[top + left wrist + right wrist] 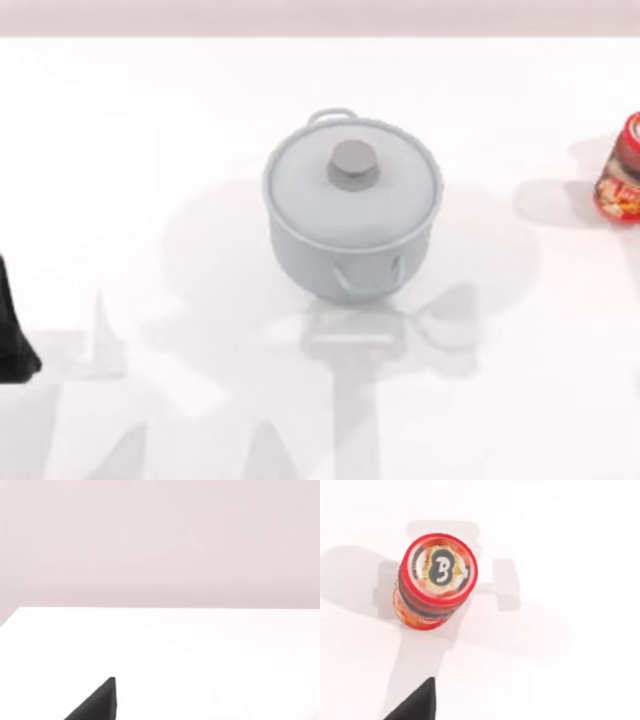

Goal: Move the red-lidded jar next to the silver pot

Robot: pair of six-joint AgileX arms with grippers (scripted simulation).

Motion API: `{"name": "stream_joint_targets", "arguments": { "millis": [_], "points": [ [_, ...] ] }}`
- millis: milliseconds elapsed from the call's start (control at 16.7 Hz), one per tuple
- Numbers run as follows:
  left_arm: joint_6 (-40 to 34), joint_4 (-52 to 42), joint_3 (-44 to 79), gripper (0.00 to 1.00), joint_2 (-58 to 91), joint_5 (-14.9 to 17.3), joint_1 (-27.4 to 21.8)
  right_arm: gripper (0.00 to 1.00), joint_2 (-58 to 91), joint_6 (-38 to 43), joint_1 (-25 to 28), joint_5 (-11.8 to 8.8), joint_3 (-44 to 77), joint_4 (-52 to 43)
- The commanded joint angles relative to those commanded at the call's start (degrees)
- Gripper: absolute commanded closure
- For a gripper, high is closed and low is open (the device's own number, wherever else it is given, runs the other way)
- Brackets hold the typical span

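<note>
The silver pot [352, 208] stands mid-table with its domed lid and dark knob on, one loop handle facing the front. The red-lidded jar [621, 170] stands upright at the table's right edge, well apart from the pot. In the right wrist view the jar [436, 580] shows from above, with its red rim and light, patterned top. One dark fingertip [420, 702] of my right gripper stays short of it, open and holding nothing. My left gripper [16, 340] is parked at the left edge, open over bare table, with one fingertip [99, 702] showing.
The white table [150, 150] runs back to a pale wall. Soft arm shadows lie on the table in front of the pot. The right arm itself is outside the top view.
</note>
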Motion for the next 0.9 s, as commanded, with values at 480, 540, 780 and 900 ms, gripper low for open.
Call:
{"name": "stream_joint_targets", "arguments": {
  "millis": [480, 540, 780, 900],
  "points": [
    [0.0, 0.0, 0.0, 0.00, 0.0, 0.0, 0.0, 0.00, 41.3, -16.0, 1.9, -1.1, 42.6, -20.0],
    [0.0, 0.0, 0.0, 0.00, 0.0, 0.0, 0.0, 0.00, 45.6, -17.8, 2.3, -1.3, 45.6, -22.4],
    [0.0, 0.0, 0.0, 0.00, 0.0, 0.0, 0.0, 0.00, 58.8, -23.6, 3.7, -2.0, 52.9, -30.8],
    [0.0, 0.0, 0.0, 0.00, 0.0, 0.0, 0.0, 0.00, 62.0, -25.2, 4.2, -2.2, 54.2, -33.3]
  ]
}}
